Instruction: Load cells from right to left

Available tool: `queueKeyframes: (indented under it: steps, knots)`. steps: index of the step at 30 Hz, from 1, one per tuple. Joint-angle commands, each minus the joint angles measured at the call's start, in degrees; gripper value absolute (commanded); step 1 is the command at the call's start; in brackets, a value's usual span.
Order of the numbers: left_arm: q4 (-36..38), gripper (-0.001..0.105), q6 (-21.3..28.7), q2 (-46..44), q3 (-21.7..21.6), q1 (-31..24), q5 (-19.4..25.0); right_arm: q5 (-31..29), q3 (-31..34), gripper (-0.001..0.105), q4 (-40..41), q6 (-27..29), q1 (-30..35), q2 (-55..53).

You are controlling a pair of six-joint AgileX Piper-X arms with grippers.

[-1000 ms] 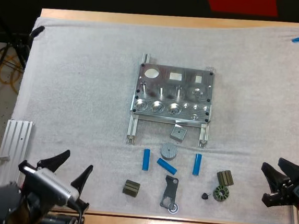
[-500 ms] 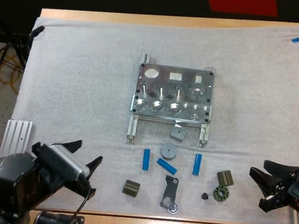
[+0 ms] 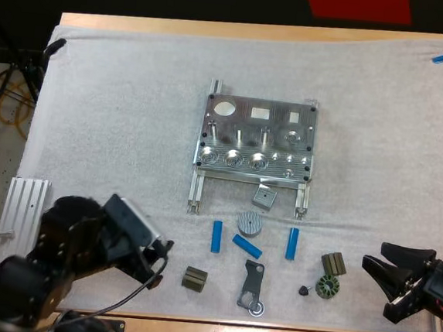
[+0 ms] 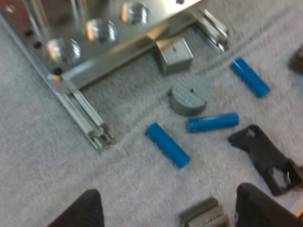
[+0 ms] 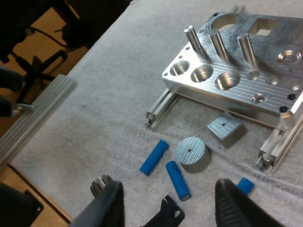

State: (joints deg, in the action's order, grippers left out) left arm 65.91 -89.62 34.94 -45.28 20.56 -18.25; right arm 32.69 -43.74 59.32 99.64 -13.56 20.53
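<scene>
We are only starting: three bright blue cylindrical cells (image 3: 216, 236) are lying on the white mat (image 3: 116, 126) before the silver metal fixture (image 3: 259, 137), its sockets empty; our left gripper (image 4: 168, 189) and right gripper (image 3: 375, 257) are hovering spread apart, holding nothing

In the high view our left gripper (image 3: 66, 253) covers most of its own fingers (image 3: 160, 263). In the left wrist view the edge cuts the metal fixture (image 4: 94, 33), the dark bracket (image 4: 267, 153) and the grey-green block (image 4: 203, 217). In the right wrist view a finger of our right gripper (image 5: 170, 198) hides part of one blue cylinder (image 5: 244, 184).
</scene>
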Motion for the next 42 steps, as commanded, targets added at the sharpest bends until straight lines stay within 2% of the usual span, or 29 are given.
queueKeyframes:
  steps: [1, 6, 15, 19, 25, 31, 42]
  knots:
    - [-0.22, 0.059, -1.55, 1.44, -0.36, 1.13, 1.88, 1.07, -0.55, 0.044, -0.25, 1.04, 0.20, 0.00]
    - [-0.69, 0.059, -5.67, 6.68, -0.36, 2.53, 2.20, 1.58, -0.55, 0.044, -0.25, 1.04, 0.20, 0.00]
    - [-5.51, 0.059, -9.18, 12.73, -0.36, 2.58, 2.07, 2.34, -0.55, 0.044, -0.36, 1.04, 0.20, 1.66]
    - [-7.60, 0.059, -9.32, 14.24, -0.36, 2.58, 1.97, 3.77, -0.55, 0.044, -0.36, 1.35, 0.20, 5.14]
    - [-8.70, 0.059, -9.32, 17.30, -0.36, 2.58, 2.16, 4.90, -0.55, 0.044, -1.14, 4.78, 0.20, 8.45]
    - [-10.67, 0.059, -9.32, 20.41, -0.36, 2.58, 2.16, 4.90, -0.55, 0.044, -3.93, 4.78, 0.20, 8.90]
    - [-13.21, 0.059, -9.32, 25.19, -0.36, 2.58, 1.78, 4.90, -0.55, 0.044, -4.24, 4.78, 0.20, 8.90]
